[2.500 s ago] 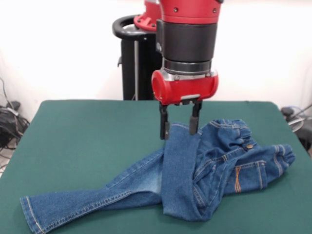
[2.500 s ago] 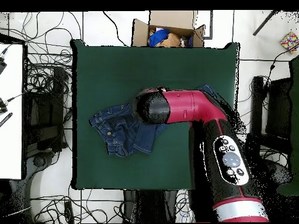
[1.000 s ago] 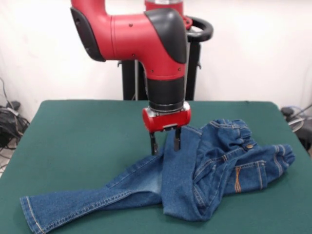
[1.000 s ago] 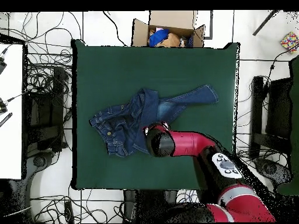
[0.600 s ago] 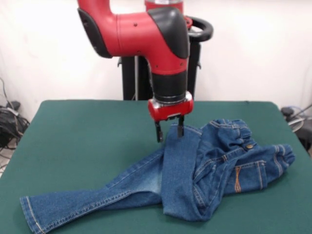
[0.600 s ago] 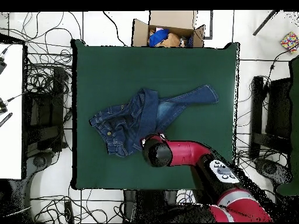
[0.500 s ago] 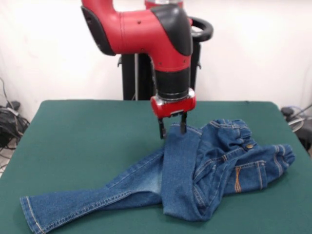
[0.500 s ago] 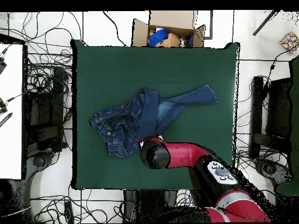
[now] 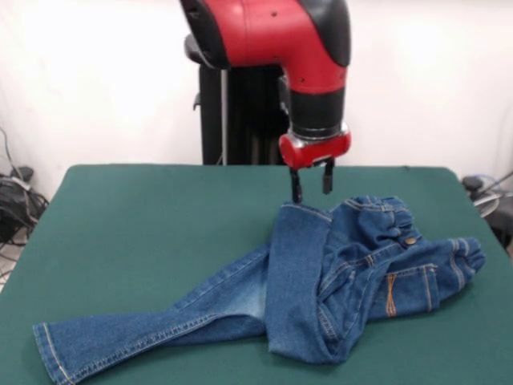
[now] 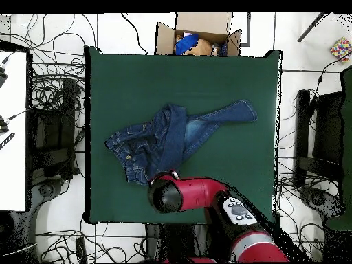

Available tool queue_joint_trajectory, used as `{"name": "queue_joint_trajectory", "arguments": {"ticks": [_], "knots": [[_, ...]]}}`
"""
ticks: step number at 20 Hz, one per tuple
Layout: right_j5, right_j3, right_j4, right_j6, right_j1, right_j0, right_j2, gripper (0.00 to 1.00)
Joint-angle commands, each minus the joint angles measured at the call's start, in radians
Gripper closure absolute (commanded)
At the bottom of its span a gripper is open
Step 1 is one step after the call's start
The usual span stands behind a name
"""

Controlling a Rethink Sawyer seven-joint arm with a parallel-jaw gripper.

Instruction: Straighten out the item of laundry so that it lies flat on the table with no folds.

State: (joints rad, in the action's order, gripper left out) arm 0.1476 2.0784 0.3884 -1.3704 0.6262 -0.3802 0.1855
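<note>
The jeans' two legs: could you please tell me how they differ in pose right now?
One leg lies stretched out flat across the table; the other leg is folded back over the jeans, doubled on itself. The stretched leg shows a faded patch; the folded one looks plain. Both are blue denim, and the claw holds neither.

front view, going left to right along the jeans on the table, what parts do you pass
Hem of the stretched-out leg → pale faded patch → folded-over leg, with the open gripper above its top edge → gathered waistband → bunched right end of the jeans, all on the green table.
</note>
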Motion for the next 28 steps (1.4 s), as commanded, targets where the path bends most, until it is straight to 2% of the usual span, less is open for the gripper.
{"name": "queue_joint_trajectory", "arguments": {"ticks": [1,9,19,28], "knots": [[-0.078,0.003,-0.066,-0.265,-0.029,0.039,-0.034,0.0],[-0.148,-0.055,-0.053,-0.235,-0.121,0.03,-0.07,0.0],[-0.14,-0.092,-0.054,-0.197,-0.141,-0.005,-0.063,0.0],[-0.158,-0.089,-0.07,-0.217,-0.142,0.001,-0.069,0.0]]}}
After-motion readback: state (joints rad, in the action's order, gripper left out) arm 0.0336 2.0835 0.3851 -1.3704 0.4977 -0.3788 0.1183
